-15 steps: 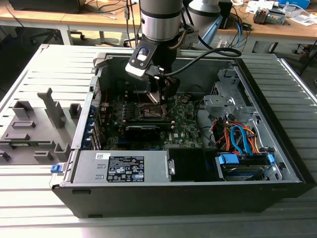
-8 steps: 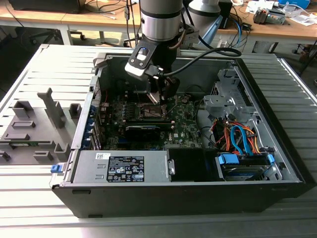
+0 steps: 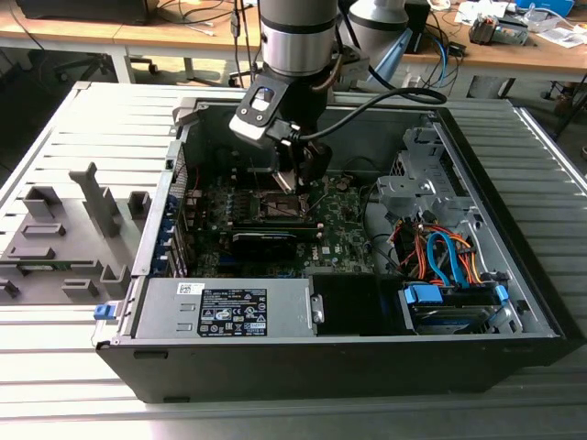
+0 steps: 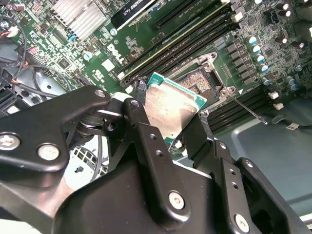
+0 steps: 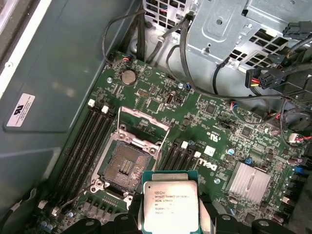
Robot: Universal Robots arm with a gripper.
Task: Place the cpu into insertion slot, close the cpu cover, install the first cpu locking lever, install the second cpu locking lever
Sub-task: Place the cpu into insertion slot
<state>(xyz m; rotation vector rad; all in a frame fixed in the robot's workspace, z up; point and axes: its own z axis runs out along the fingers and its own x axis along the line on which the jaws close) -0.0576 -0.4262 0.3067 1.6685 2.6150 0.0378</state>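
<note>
— What do we see at the centre of the frame?

— We see an open computer case lying on a slatted metal table. The arm comes down from the top centre.

— And where do we place the gripper?

— We place it just above the insertion slot on the green board; we can't tell if they touch.

— Anything around that?

— A labelled grey box fills the case's lower left, we find blue and orange cables at the lower right, and grey fixtures stand at the left.
</note>
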